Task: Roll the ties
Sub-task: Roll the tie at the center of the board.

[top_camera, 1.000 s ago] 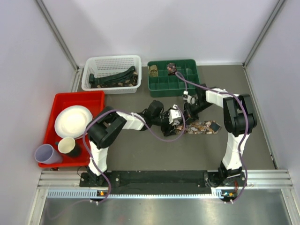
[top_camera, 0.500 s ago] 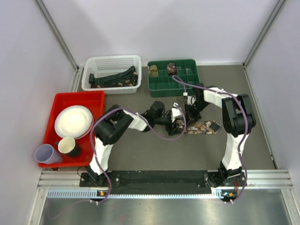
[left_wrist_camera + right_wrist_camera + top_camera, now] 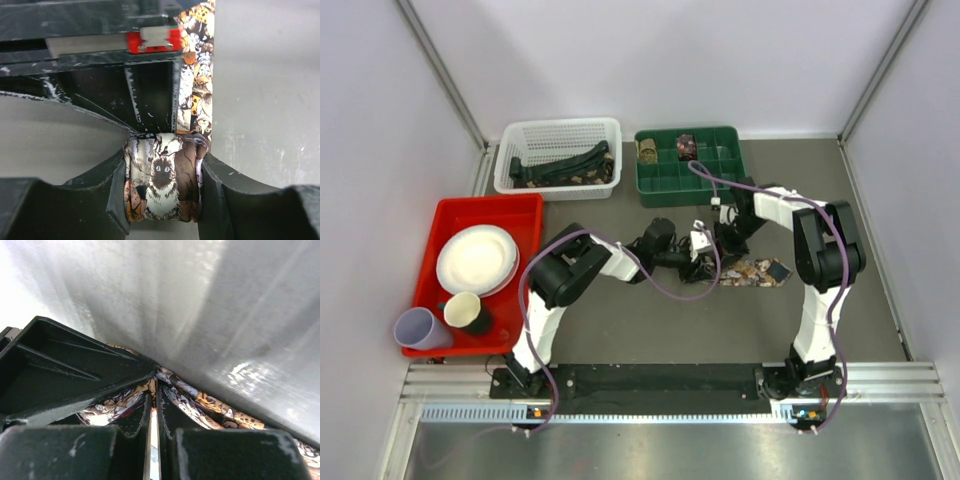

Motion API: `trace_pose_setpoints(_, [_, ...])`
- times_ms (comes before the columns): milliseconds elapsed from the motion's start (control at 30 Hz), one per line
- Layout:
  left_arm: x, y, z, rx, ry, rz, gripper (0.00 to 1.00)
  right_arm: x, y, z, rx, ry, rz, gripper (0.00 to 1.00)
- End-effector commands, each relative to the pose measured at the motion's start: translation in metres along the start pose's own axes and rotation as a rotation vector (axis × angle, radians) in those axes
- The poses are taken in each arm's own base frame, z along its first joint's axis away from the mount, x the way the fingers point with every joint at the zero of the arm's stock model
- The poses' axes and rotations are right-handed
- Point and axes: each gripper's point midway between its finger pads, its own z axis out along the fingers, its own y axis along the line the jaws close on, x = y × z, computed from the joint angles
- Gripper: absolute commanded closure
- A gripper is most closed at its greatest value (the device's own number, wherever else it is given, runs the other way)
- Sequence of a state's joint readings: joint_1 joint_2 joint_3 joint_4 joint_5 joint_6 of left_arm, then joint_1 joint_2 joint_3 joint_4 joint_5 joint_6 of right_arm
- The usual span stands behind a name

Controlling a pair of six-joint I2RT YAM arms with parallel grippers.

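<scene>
One of the ties (image 3: 757,271), brown-orange with a cat print, lies mid-table with one end rolled into a small coil (image 3: 162,185). My left gripper (image 3: 162,192) is shut on that coil, one finger on each side. The tie's flat strip (image 3: 197,85) runs away behind it. My right gripper (image 3: 720,246) stands over the coil from the far side. In the right wrist view, my right gripper (image 3: 154,407) is shut, the printed fabric (image 3: 192,402) wrapped round its fingers and nipped at the tips. Dark ties (image 3: 565,164) lie in the white basket (image 3: 558,132).
A green compartment tray (image 3: 688,178) at the back holds two rolled coils (image 3: 647,150) (image 3: 686,146). A red tray (image 3: 440,215) at the left carries a white plate (image 3: 476,258) and cups. Purple cables (image 3: 665,283) loop off both arms.
My left gripper has slid right to the coil and its jaws have closed onto it. My right gripper has stayed shut in place.
</scene>
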State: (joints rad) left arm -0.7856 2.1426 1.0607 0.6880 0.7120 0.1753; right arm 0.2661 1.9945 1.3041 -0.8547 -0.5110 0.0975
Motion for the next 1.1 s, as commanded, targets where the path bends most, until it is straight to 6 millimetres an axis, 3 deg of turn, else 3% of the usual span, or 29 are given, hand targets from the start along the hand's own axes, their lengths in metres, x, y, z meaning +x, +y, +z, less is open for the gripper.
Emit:
trace_pose_setpoints(0, [0.056, -0.020, -0.028, 0.003, 0.253, -0.007, 0.77, -0.017, 0.001, 0.022, 0.010, -0.031, -0.099, 1.00])
trace_pose_setpoints(100, [0.076, -0.023, -0.047, -0.001, 0.394, 0.017, 0.84, -0.022, 0.015, -0.001, -0.085, -0.040, -0.085, 0.84])
trace_pose_setpoints(133, [0.077, -0.022, -0.050, -0.005, 0.419, 0.023, 0.85, -0.022, 0.018, -0.009, -0.108, -0.046, -0.082, 0.73])
trace_pose_setpoints(267, [0.095, -0.023, -0.064, -0.003, 0.541, 0.024, 0.87, -0.010, 0.033, -0.038, -0.244, -0.037, -0.080, 0.52])
trace_pose_setpoints(400, [0.106, -0.023, -0.065, 0.003, 0.609, 0.018, 0.89, 0.006, 0.045, -0.046, -0.364, -0.043, -0.064, 0.50])
trace_pose_setpoints(567, [0.104, -0.022, -0.059, 0.018, 0.628, 0.039, 0.89, 0.003, 0.069, -0.045, -0.485, -0.067, -0.045, 0.50])
trace_pose_setpoints(700, [0.107, -0.023, -0.059, 0.032, 0.641, 0.038, 0.89, 0.003, 0.072, -0.035, -0.473, -0.051, -0.061, 0.52])
trace_pose_setpoints(800, [0.107, -0.024, -0.058, 0.038, 0.642, 0.037, 0.89, 0.002, 0.066, -0.028, -0.453, -0.042, -0.053, 0.60])
trace_pose_setpoints(933, [0.104, -0.024, -0.056, 0.040, 0.629, 0.035, 0.87, 0.003, 0.043, -0.013, -0.332, -0.016, -0.038, 1.00])
trace_pose_setpoints(967, [0.104, -0.024, -0.055, 0.037, 0.625, 0.021, 0.84, 0.004, 0.032, -0.009, -0.278, -0.005, -0.026, 1.00])
trace_pose_setpoints(1067, [0.098, -0.023, -0.054, 0.021, 0.610, -0.011, 0.58, 0.010, 0.012, -0.003, -0.181, 0.006, -0.016, 1.00])
